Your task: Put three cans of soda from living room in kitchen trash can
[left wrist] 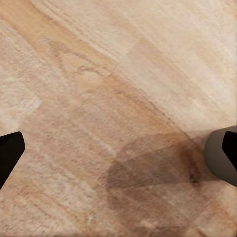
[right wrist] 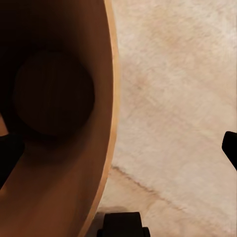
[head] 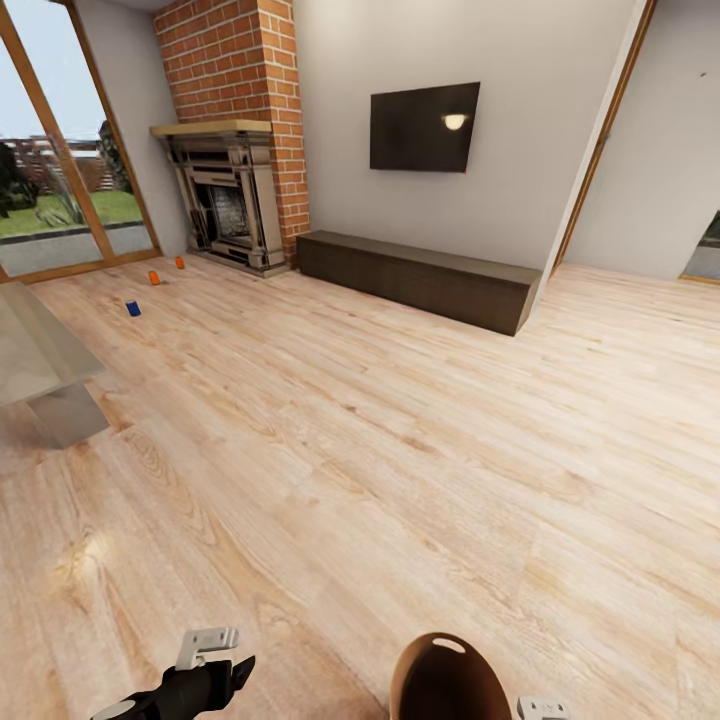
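the three cans sit far ahead of my grippers, over by the fireplace [head: 232, 195]: two orange cans [head: 154, 277] close together and the blue can [head: 133, 308] a little nearer me, all upright on the wood floor [head: 380, 420]. the bin [head: 448, 680] is right next to my right gripper [head: 542, 708], its dark inside [right wrist: 52, 94] open toward that wrist camera; i can't tell whether that gripper actually grips the rim (fingers sit wide at the frame edges). my left gripper [head: 205, 648] hangs over bare floor, fingers [left wrist: 10, 150] spread, holding nothing. i judge this is the approach step: drive slowly toward the cans, keep the bin level and low, and stop short so i don't knock them over.
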Controlling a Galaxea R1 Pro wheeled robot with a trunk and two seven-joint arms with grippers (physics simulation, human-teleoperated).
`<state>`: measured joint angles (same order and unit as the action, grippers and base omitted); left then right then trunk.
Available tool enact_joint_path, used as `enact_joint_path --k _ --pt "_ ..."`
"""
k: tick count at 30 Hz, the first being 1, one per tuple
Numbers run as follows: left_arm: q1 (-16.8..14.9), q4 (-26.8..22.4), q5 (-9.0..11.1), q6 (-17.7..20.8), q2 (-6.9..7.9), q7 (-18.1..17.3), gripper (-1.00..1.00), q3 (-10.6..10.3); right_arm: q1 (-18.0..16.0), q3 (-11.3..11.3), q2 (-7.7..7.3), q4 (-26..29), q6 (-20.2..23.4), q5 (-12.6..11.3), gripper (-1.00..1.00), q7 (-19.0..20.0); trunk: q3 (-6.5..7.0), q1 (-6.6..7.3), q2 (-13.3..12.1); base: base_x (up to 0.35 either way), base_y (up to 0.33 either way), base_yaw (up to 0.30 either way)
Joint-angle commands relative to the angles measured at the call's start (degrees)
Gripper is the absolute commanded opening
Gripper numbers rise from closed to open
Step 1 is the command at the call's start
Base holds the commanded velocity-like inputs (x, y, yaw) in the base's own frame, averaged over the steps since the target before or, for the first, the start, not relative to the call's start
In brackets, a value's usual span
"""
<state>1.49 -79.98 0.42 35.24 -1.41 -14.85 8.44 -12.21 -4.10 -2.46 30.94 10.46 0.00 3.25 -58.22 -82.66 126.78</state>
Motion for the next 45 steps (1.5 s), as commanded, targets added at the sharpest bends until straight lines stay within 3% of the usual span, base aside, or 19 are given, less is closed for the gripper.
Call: enact_joint_path --k 1,5,12,13,25,34,40,45 --pt "0.0 0.0 0.0 0.0 0.0 0.0 1.0 0.0 0.0 0.0 0.0 0.0 0.0 0.0 1.0 0.0 -0.18 -0.23 0.4 0.0 0.0 0.0" --pt "0.0 0.0 0.0 0.0 0.0 0.0 1.0 0.0 0.0 0.0 0.0 0.0 0.0 0.0 1.0 0.0 -0.9 -1.1 2.0 0.0 0.0 0.0" --pt "0.0 0.0 0.0 0.0 0.0 0.0 1.0 0.0 0.0 0.0 0.0 0.0 0.0 0.0 1.0 0.0 -0.9 -1.1 2.0 0.0 0.0 0.0" --pt "0.0 0.0 0.0 0.0 0.01 0.0 1.0 0.0 0.0 0.0 0.0 0.0 -0.1 0.0 -1.0 0.0 -0.9 -1.1 2.0 0.0 0.0 0.0" --pt "0.0 0.0 0.1 -0.2 0.11 -0.1 1.0 0.0 0.0 0.0 0.0 0.0 -0.2 0.0 -1.0 0.0 -0.9 -1.1 2.0 0.0 0.0 0.0" --pt "0.0 0.1 0.1 -2.9 0.17 -0.2 1.0 0.0 0.0 0.0 0.0 0.0 -0.2 0.0 -1.0 0.0 -0.9 -1.1 2.0 0.0 0.0 0.0" --pt "0.0 0.1 0.0 -3.1 0.18 -0.2 1.0 -0.1 0.0 0.0 0.0 0.0 -0.3 0.0 -1.0 0.0 0.17 0.21 -0.4 0.0 0.0 0.0" --pt "0.0 0.3 -0.3 -3.3 0.09 -0.1 1.0 -0.2 0.0 0.0 0.17 4.4 0.2 0.0 -1.0 -0.1 1.07 1.31 -2.4 0.0 0.0 0.0"
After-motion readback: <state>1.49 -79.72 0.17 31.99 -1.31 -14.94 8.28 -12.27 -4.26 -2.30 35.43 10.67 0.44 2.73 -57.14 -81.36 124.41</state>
